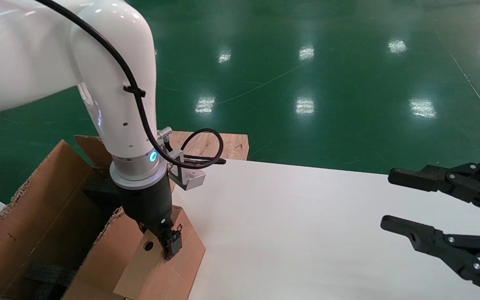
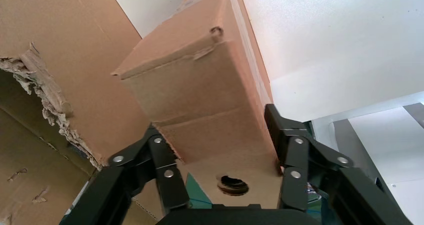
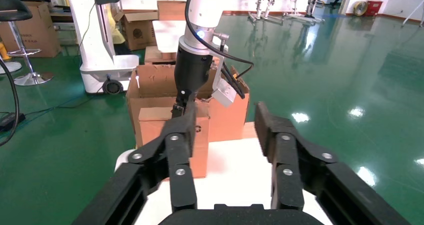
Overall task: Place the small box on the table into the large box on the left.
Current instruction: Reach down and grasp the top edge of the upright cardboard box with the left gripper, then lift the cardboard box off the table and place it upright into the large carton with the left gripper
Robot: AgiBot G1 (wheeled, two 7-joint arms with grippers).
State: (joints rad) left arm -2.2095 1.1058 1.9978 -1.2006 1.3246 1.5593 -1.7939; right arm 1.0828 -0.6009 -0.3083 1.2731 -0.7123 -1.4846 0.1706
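Observation:
The small box [image 1: 181, 258] is plain brown cardboard with a round hole in its lighter flap [image 2: 232, 185]. It stands at the left edge of the white table [image 1: 306, 229], right against the large box [image 1: 36, 208]. My left gripper [image 1: 169, 246] comes down on its top, and in the left wrist view [image 2: 215, 120] the fingers [image 2: 282, 135] press on both sides of the small box [image 2: 200, 85]. The large box has torn edges and upright flaps. My right gripper [image 1: 388, 200] hovers open and empty over the table's right side.
Black foam pieces [image 1: 50, 273] lie inside the large box. A bare wooden board [image 1: 223, 143] sticks out behind the table's far left corner. Green floor lies beyond. In the right wrist view the small box [image 3: 155, 135] stands in front of the large box [image 3: 155, 80].

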